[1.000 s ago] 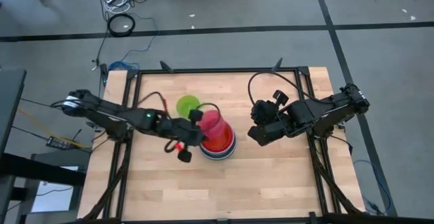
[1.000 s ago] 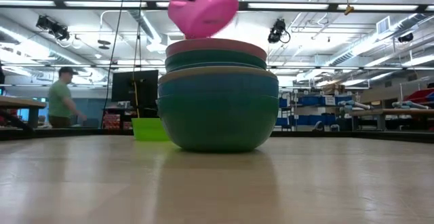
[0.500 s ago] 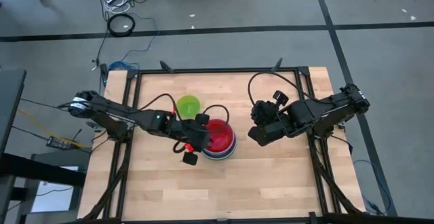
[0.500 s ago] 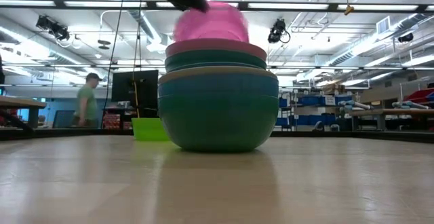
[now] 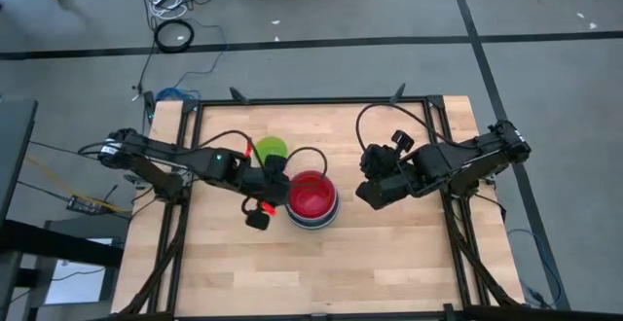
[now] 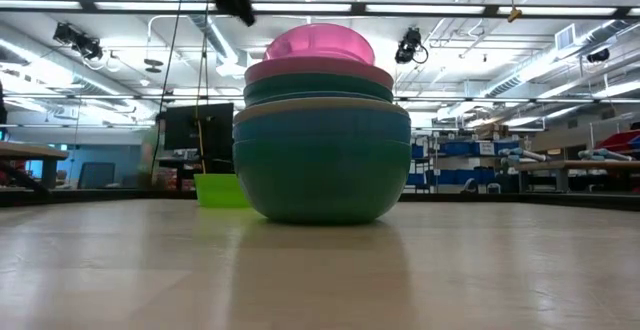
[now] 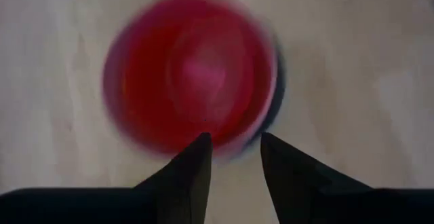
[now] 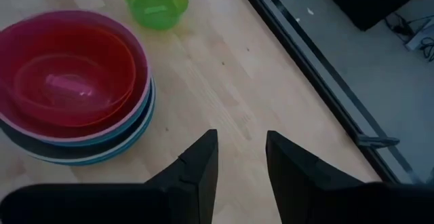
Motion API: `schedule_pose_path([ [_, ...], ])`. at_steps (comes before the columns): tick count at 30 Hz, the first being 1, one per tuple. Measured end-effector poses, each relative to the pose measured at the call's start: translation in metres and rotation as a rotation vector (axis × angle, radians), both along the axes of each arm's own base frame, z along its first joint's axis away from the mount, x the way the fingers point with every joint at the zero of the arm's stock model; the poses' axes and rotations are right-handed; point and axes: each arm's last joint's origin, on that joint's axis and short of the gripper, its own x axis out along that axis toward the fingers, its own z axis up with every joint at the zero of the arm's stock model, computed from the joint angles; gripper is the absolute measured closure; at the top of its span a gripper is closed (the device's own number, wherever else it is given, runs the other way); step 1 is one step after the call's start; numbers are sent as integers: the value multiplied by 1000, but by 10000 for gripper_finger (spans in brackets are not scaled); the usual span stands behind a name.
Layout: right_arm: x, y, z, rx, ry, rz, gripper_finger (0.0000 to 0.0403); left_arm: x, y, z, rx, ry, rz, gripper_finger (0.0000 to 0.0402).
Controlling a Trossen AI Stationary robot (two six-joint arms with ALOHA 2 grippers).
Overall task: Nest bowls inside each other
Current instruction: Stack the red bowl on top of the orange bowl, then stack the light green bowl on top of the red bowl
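A stack of nested bowls [image 5: 311, 204] stands mid-table, with a teal bowl [image 6: 320, 165] outermost. A pink bowl [image 6: 320, 42] sits in the stack's top and rises above the other rims; no gripper touches it. A lime green bowl [image 5: 271, 148] stands alone on its base, toward the far edge behind the stack. My left gripper [image 5: 275, 193] hovers open just left of the stack, and its wrist view shows an empty gap [image 7: 234, 153]. My right gripper [image 5: 366, 193] hangs open to the stack's right, holding nothing [image 8: 241, 153].
Bare wooden table top [image 5: 389, 253] lies on the near side and to the right of the stack. A black frame [image 5: 311, 100] runs along the table's edges. The room beyond the far edge holds desks and monitors.
My left gripper brought the tilted pink bowl down into the top of the stack, opened and let go. It then moved slightly toward the table's left edge. The pink bowl now rests in the stack. My right arm kept still.
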Motion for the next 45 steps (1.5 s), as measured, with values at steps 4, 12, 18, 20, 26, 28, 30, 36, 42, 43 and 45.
schedule_pose_path([
  [4,2,-1,-8,-6,14,-7,291,16,-7,5,-104,-185,-63,264],
  [12,1,-1,-35,-6,75,-49,291,34,-1,-33,-188,-220,23,264],
  [18,1,-1,-44,2,88,-69,291,37,1,-47,-268,-163,50,264],
  [20,0,-1,-45,1,90,-72,291,37,0,-44,-306,-171,54,264],
  [26,0,-1,-45,0,89,-73,291,36,2,-42,-426,-130,61,264],
  [28,0,-1,-45,0,89,-73,291,34,2,-31,-431,-156,53,264],
  [30,0,-1,-45,1,88,-73,291,31,3,-13,-444,-219,40,264],
  [36,0,-1,-45,1,88,-73,291,-3,16,8,-215,-104,153,264],
  [42,0,-1,-45,1,87,-73,291,-43,46,-4,178,103,259,264],
  [43,0,-1,-45,1,87,-73,291,-44,50,-10,166,128,227,264],
  [45,1,-1,-45,3,85,-73,291,-46,59,-23,154,188,162,264],
])
